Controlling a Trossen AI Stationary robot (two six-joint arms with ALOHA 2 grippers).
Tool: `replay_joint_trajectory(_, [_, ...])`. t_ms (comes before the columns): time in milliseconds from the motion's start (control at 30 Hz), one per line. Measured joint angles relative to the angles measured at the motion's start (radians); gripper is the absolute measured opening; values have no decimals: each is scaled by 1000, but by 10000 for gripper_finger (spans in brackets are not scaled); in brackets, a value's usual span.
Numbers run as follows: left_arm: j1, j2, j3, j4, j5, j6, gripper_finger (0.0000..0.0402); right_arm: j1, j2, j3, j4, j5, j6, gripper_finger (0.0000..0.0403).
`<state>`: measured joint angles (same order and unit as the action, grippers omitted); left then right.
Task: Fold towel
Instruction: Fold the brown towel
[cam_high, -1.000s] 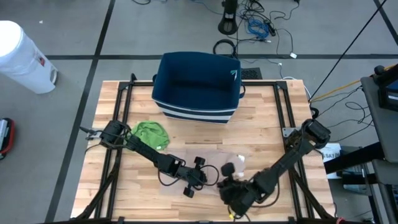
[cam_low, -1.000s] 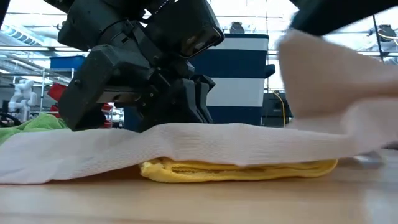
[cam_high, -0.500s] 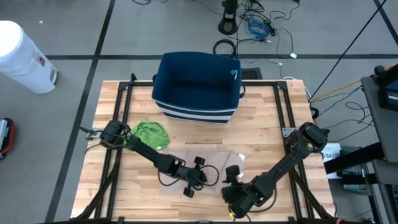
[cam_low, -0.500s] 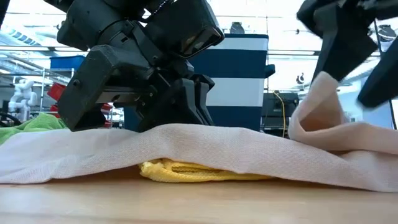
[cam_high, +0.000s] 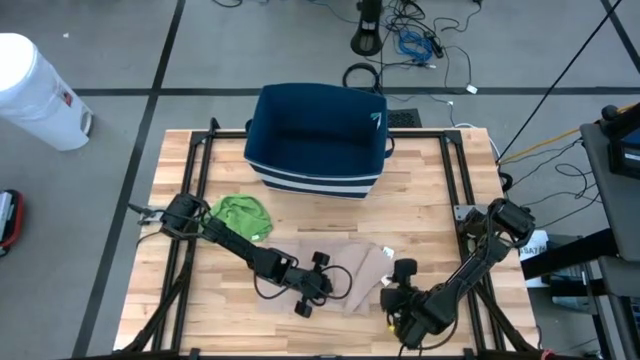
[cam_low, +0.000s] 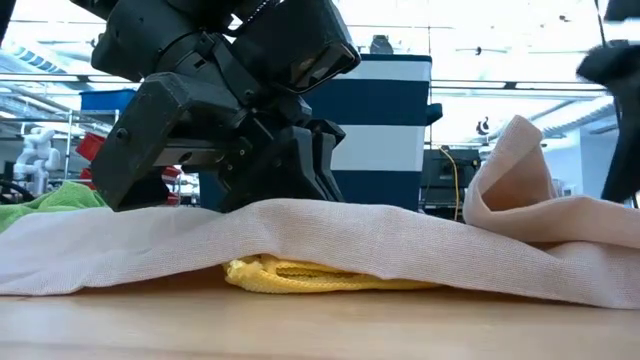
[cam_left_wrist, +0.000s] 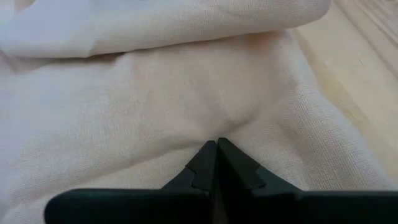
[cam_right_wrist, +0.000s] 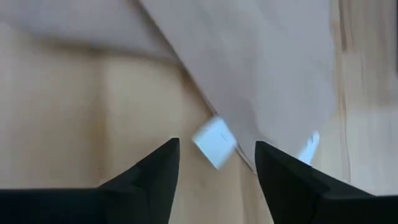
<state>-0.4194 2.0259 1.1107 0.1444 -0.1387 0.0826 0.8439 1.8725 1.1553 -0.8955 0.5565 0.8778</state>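
The left gripper sits on the towel, its closed fingertips pressed into the cloth near the table's front middle. A folded-over edge of the towel lies just beyond those fingertips. Under the towel, in front of this gripper in the low view, lies a flat cloth. Behind and to the left of the left gripper a crumpled cloth rests on the table. Farther back, a bin stands at the rear middle. The right gripper is just right of the towel's right edge, fingers spread, apart from it; a small tag lies beyond the gap between its fingers.
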Motion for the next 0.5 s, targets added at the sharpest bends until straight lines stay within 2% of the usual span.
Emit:
replay_joint_trajectory(167, [0,0,0,0,0,-3,24,-17,-10,-85,4,-31,71,175])
replay_joint_trajectory(267, [0,0,0,0,0,-3,24,-29,-39,-118,75,-28,69,170])
replay_joint_trajectory(433, [0,0,0,0,1,-1,24,-65,-82,-176,269,-32,-73,169])
replay_joint_trajectory(500, [0,0,0,0,1,-1,24,-71,-89,-184,285,-33,-135,169])
